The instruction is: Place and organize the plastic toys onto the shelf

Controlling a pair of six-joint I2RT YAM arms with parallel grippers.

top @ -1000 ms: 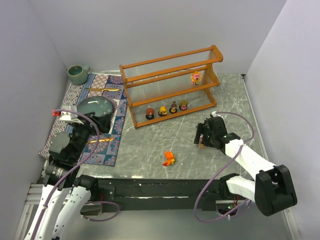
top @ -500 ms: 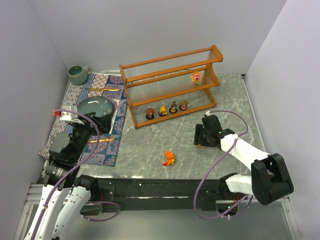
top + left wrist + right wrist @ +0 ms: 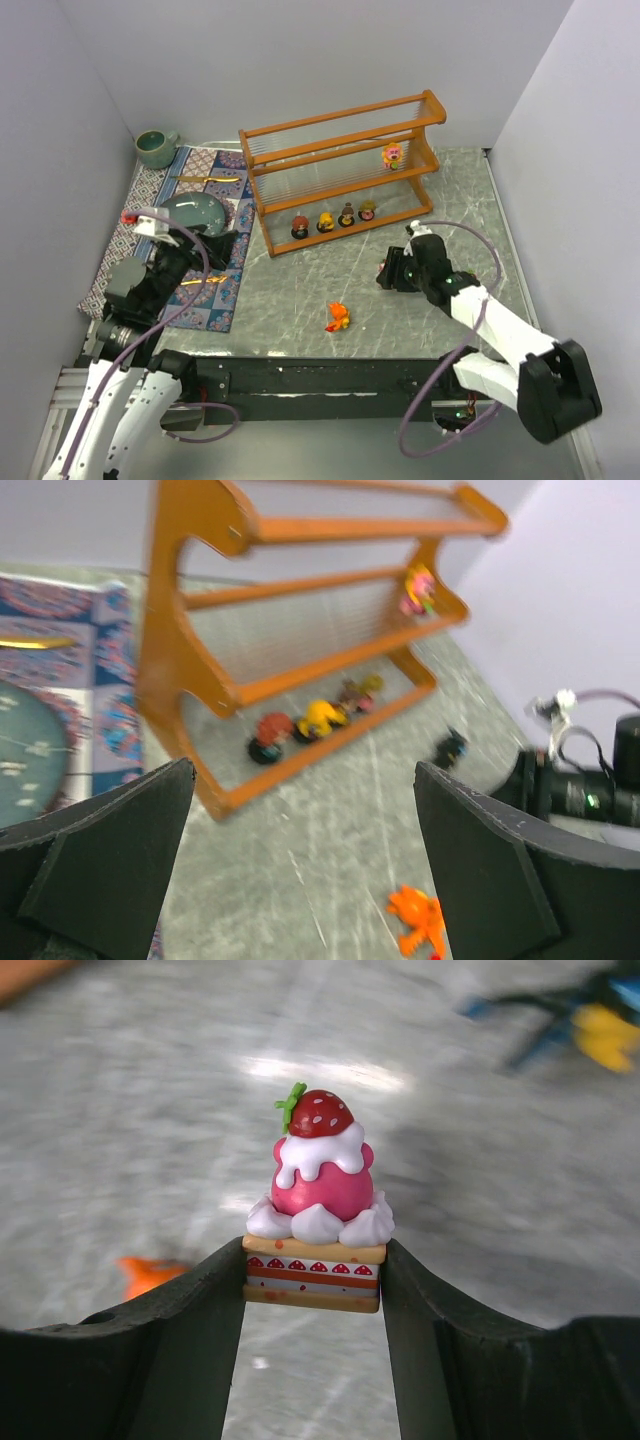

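My right gripper (image 3: pixel 313 1275) is shut on a small strawberry cake toy (image 3: pixel 315 1230), pinching its layered base from both sides. It hangs above the grey table, right of centre (image 3: pixel 392 272). An orange toy (image 3: pixel 338 317) lies on the table in front of the shelf (image 3: pixel 340 170). The shelf's bottom tier carries several figurines (image 3: pixel 325 222), and a pink one (image 3: pixel 393 154) stands on the middle tier. A small dark toy with blue (image 3: pixel 452 748) shows, blurred, near the right arm. My left gripper (image 3: pixel 305 810) is open and empty, over the mat's right edge (image 3: pixel 212 243).
A patterned mat (image 3: pixel 205 165) on the left holds a dark green plate (image 3: pixel 190 213) and two gold utensils (image 3: pixel 208 179). A green cup (image 3: pixel 155 148) stands in the back left corner. Walls close in on the left, back and right.
The right gripper's jaws have closed on the cake toy, and it has moved left toward the table's middle. The left arm has shifted slightly up and to the right.
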